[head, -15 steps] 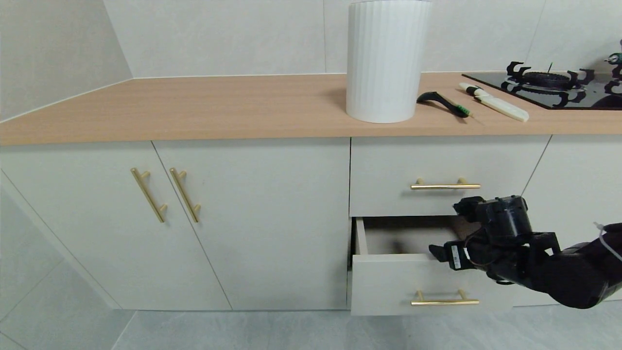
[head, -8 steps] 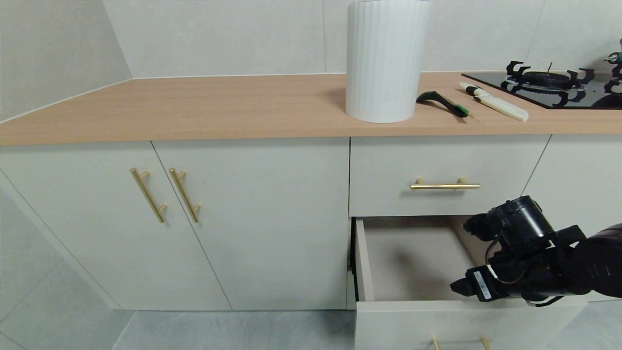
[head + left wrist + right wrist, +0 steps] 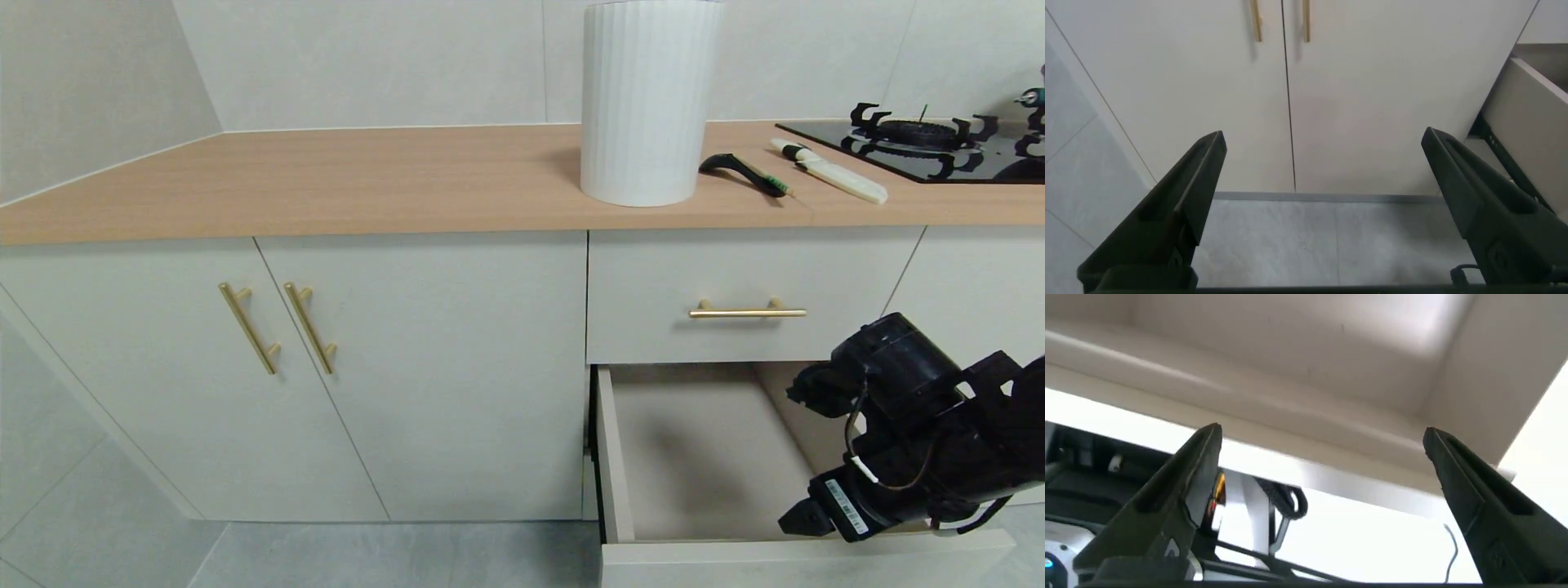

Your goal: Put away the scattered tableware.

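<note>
Now, on the tabletop [image 3: 367, 180] right of the white canister [image 3: 645, 102]: peeler [image 3: 744, 174] and knife [image 3: 829, 170], side by side. Below, lower drawer [image 3: 611, 457] wide open. Right gripper [image 3: 1319, 449] at its front edge, fingers apart. Left gripper [image 3: 1323, 139] spread too, facing the cupboard doors [image 3: 1388, 90].

Right arm [image 3: 947, 457]: matte black casing, blocky links. Rounded black cyl. housing [image 3: 894, 359] at wrist. Thin brown ext. cable [image 3: 851, 420] looped along casing, w/ small white band. White rect. label [image 3: 841, 496] w/ dark print, near tip. Left gripper [image 3: 1323, 137] and right gripper [image 3: 1321, 434]: black, long tapered wedge-shaped fingers, smooth faces.
</note>
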You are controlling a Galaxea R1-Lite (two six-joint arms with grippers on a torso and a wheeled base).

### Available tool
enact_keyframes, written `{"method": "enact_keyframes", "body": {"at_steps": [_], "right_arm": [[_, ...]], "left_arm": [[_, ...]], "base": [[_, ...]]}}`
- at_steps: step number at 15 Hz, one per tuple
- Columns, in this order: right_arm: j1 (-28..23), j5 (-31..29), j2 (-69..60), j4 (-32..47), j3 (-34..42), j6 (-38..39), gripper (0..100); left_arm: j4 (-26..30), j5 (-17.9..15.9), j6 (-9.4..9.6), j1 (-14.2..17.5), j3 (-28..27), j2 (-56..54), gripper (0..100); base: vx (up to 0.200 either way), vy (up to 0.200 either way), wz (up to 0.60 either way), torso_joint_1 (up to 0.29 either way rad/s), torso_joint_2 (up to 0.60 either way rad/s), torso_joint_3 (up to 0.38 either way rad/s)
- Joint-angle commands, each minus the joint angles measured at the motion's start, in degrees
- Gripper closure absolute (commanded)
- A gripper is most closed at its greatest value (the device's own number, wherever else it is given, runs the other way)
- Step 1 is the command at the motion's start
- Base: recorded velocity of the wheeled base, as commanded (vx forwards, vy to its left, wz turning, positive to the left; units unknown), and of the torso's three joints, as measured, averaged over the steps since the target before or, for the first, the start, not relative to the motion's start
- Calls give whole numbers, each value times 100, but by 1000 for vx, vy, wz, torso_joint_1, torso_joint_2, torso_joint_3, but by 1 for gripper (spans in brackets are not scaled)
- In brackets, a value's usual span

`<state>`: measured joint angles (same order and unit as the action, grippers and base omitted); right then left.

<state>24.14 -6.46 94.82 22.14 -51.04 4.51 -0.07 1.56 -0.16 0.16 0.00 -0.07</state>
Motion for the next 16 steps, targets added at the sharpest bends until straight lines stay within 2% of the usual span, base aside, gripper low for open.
{"method": "enact_keyframes", "body": {"at_steps": [1, 2, 5, 11, 14, 16], "right_arm": [[21, -39, 204, -271, 7, 32, 0], [56, -39, 388, -553, 103, 32, 0], [241, -39, 503, -491, 323, -20, 0], [337, -39, 336, 335, 349, -460, 0], [328, -66, 248, 291, 174, -398, 0], [320, -75, 19, 247, 24, -91, 0]], "left_arm": [[-1, 2, -2, 2, 0, 7, 0], [-1, 2, -2, 2, 0, 7, 0], [-1, 2, -2, 2, 0, 7, 0], [-1, 2, -2, 2, 0, 7, 0], [-1, 2, -2, 2, 0, 7, 0], [-1, 2, -2, 2, 0, 7, 0]], "base": [[0, 0, 0, 0, 0, 0], [0, 0, 0, 0, 0, 0], [0, 0, 0, 0, 0, 0], [0, 0, 0, 0, 0, 0], [0, 0, 0, 0, 0, 0], [0, 0, 0, 0, 0, 0]]}}
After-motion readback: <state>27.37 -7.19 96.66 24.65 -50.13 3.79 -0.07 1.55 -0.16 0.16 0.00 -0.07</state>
